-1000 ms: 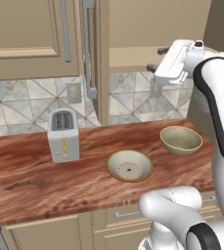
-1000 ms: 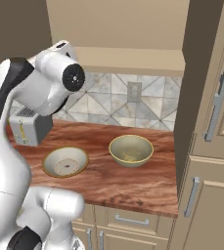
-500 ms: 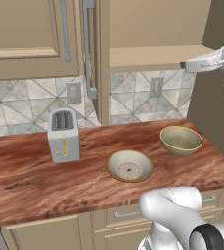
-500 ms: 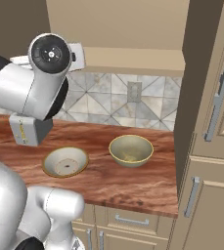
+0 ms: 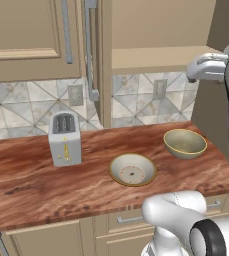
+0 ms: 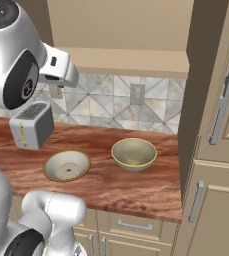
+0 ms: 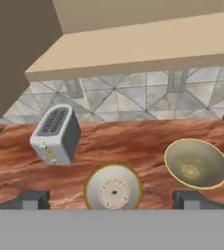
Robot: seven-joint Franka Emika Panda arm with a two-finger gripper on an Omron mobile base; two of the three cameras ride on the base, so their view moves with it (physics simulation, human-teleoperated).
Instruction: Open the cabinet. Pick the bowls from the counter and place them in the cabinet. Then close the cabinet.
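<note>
Above the counter (image 5: pixel 46 185), the arm holds its pincer (image 7: pixel 111 199) high, jaws wide, facing both bowls (image 7: pixel 113 191).

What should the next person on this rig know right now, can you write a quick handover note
Gripper: fingers wide open, holding nothing, hanging high over the counter.
Cabinet: doors swung open, shelf bare.
Shallow bowl and deep bowl: both on the counter, right of the toaster, apart from each other.
Done: cabinet opened.
Left: place both bowls on the shelf, then close the doors.
</note>
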